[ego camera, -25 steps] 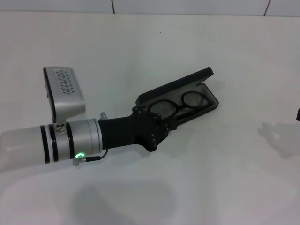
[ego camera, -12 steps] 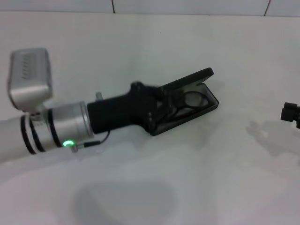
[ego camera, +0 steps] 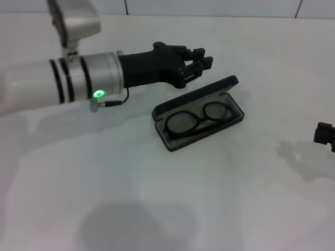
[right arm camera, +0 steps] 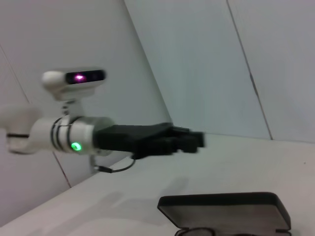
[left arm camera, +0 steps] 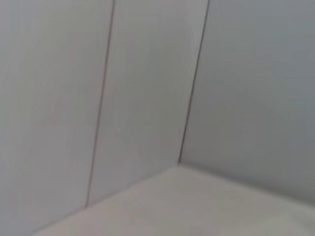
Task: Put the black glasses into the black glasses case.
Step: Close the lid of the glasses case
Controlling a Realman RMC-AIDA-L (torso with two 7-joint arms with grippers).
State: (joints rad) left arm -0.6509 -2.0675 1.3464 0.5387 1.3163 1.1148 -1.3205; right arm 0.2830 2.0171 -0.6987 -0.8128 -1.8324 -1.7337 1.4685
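Observation:
The black glasses case [ego camera: 231,121] lies open in the middle of the white table, its lid [ego camera: 196,95] tilted up at the back. The black glasses [ego camera: 198,120] lie inside the case on the grey lining, lenses up. My left gripper [ego camera: 203,60] is raised above the table just behind the case lid, apart from it and holding nothing. The right wrist view shows the left gripper [right arm camera: 196,139] hovering above the case lid [right arm camera: 224,206]. Only a part of my right gripper [ego camera: 324,135] shows, at the right edge of the table. The left wrist view shows only wall and table.
The white table [ego camera: 157,198] spreads all around the case. A tiled white wall [ego camera: 209,6] runs along the back edge. The left arm's silver forearm [ego camera: 57,86] reaches in from the left.
My left gripper has left the case, lifted and moved back behind the lid. The glasses stay in the case. The right gripper is still in view at the right edge.

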